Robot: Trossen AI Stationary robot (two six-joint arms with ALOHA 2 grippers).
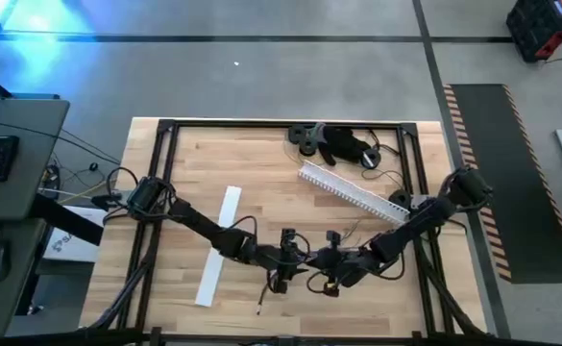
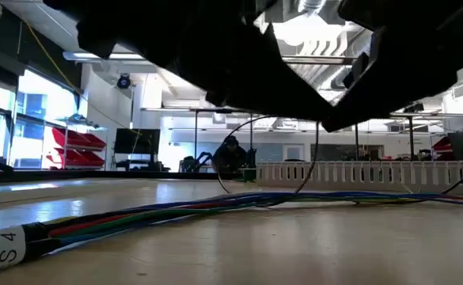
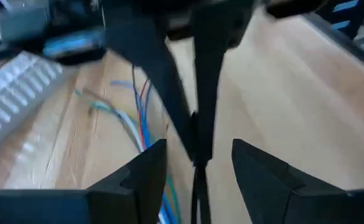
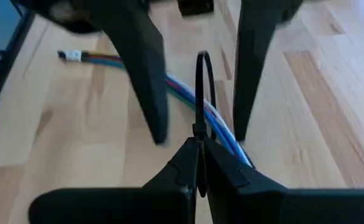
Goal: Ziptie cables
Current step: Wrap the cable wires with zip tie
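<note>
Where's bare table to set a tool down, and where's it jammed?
Free: wood between the flat white strip and the table's left frame. Crowded: front centre, where left gripper and right gripper meet over the cables.

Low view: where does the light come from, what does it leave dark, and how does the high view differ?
Low view: bright windows and ceiling lights behind leave the arms black silhouettes overhead; the table shines below the cables. High view: evenly lit table, blue glare on the floor top left. Right wrist view: right gripper grips the zip tie.
</note>
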